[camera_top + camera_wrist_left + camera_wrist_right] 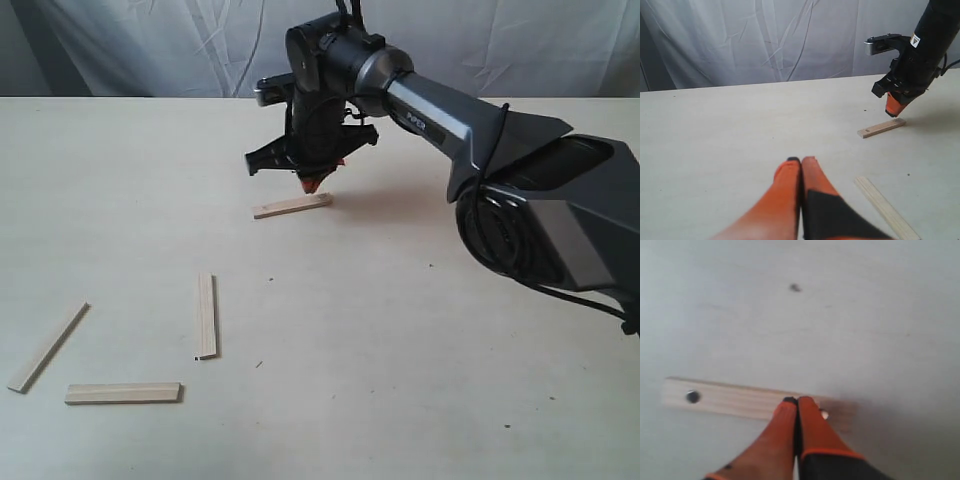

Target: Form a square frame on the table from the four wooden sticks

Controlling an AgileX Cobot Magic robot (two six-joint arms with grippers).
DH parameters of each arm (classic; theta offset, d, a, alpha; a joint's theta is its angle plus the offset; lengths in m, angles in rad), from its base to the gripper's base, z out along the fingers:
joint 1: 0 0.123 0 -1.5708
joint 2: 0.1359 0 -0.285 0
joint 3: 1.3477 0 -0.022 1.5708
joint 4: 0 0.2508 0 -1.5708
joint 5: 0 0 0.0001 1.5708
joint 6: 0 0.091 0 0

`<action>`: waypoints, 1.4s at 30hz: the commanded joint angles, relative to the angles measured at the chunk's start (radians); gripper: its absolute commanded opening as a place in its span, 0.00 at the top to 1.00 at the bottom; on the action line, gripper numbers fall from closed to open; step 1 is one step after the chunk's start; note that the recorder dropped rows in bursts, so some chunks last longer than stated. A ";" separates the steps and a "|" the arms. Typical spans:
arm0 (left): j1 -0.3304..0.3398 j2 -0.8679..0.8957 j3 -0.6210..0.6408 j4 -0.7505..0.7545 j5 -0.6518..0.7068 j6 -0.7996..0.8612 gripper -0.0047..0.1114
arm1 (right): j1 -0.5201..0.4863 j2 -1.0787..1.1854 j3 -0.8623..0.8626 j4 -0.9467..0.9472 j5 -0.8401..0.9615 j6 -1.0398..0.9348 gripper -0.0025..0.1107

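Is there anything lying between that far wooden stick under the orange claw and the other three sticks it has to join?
Nothing visible. Only bare pale tabletop lies between the flat pale wooden stick beneath the shut, orange-tipped right gripper and the three similar sticks nearer the camera.

Exterior view: light is bright, even and diffuse. The table (pixel 400 400) reads pale, close to washed out, with no hard glare. The right arm (pixel 450 120) throws a faint, soft-edged shadow on the table toward the far edge, just beside the wooden stick (pixel 292 206). The stick by the near edge (pixel 123 393) casts almost no shadow. A narrow highlight runs along the arm's silver link. The white cloth backdrop (pixel 150 50) is evenly lit, its folds grey. Left wrist view: distance sharp, left gripper (pixel 801 162) in the foreground soft, blurred toward its base. Right wrist view: whole frame soft and low in contrast with a cool grey cast. The wood grain is smeared and the right gripper (pixel 798 401) is out of focus.
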 commanded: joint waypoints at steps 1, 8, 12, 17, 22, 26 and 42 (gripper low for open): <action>0.005 -0.005 0.003 0.001 -0.004 0.000 0.96 | 0.039 0.006 0.005 0.107 0.007 -0.049 0.98; 0.005 -0.005 0.003 0.001 -0.004 0.008 0.96 | 0.071 0.038 0.005 0.134 -0.016 -0.057 0.98; 0.005 -0.005 0.003 0.001 -0.004 0.008 0.96 | 0.073 0.051 0.005 0.141 -0.051 -0.049 0.98; 0.005 -0.005 0.003 0.001 -0.004 0.008 0.96 | 0.073 0.053 0.005 0.141 -0.088 -0.046 0.98; 0.005 -0.005 0.003 0.001 -0.004 0.008 0.96 | 0.073 0.053 0.005 0.141 -0.109 -0.046 0.98; 0.005 -0.005 0.003 0.001 -0.004 0.008 0.96 | 0.073 0.053 0.005 0.141 -0.133 -0.046 0.98; 0.005 -0.005 0.003 0.001 -0.004 0.008 0.96 | 0.073 -0.037 0.005 0.136 -0.059 -0.046 0.98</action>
